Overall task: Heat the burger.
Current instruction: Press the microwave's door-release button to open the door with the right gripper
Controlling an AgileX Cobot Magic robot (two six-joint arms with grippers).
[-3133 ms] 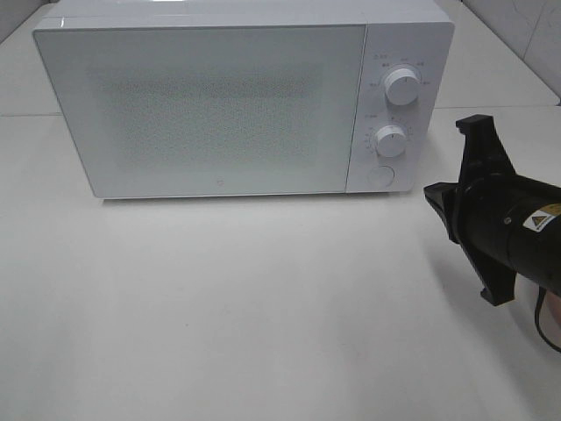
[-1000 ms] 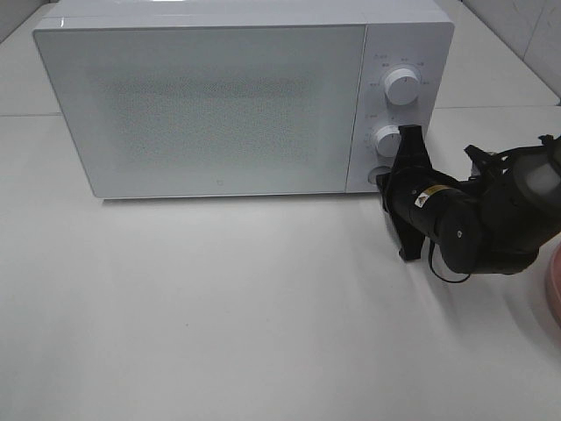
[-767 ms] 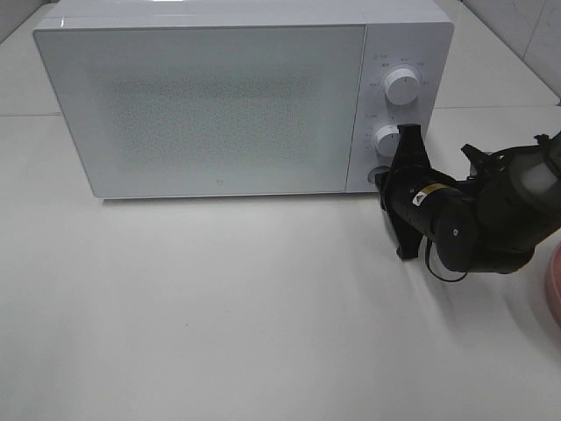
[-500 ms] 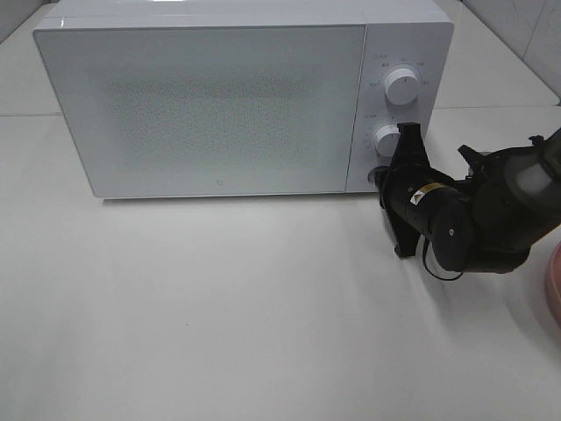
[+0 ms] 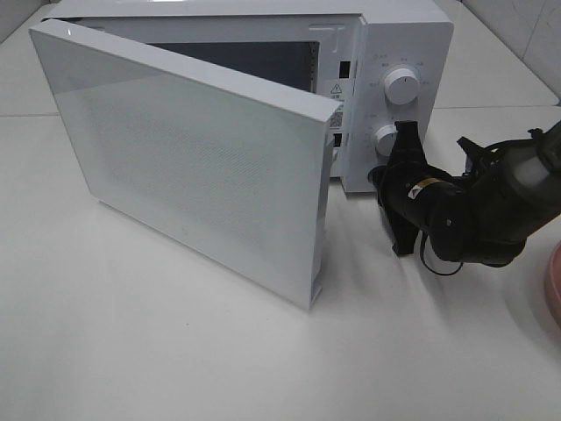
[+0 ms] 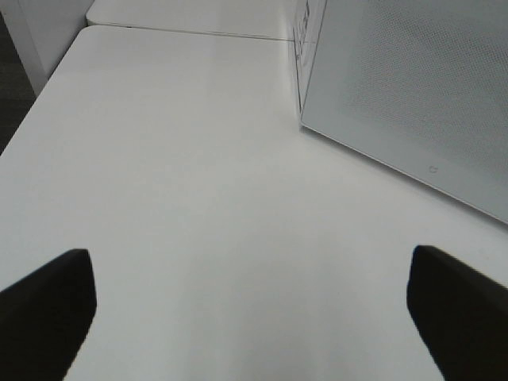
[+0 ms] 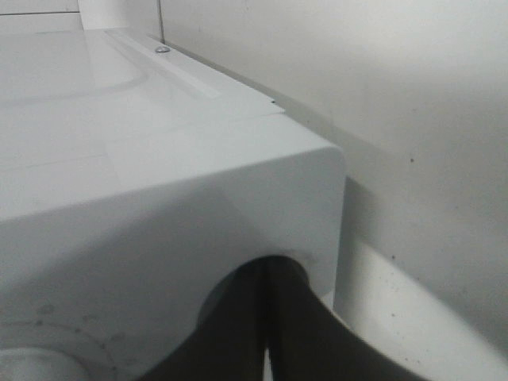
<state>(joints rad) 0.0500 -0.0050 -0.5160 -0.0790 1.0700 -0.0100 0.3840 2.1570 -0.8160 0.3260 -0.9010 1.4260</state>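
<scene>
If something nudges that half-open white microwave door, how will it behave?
The white microwave door would probably swing as one rigid panel about its left edge, not flex. It stands ajar with nothing touching it, so a light push likely moves it. The boxy white microwave oven sits flat, so it should hardly tip.

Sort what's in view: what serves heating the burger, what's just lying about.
For the job: microwave, its open door, right gripper at the control panel.
Lying about: pink plate edge, left gripper open over the table. The burger is not in view.
</scene>
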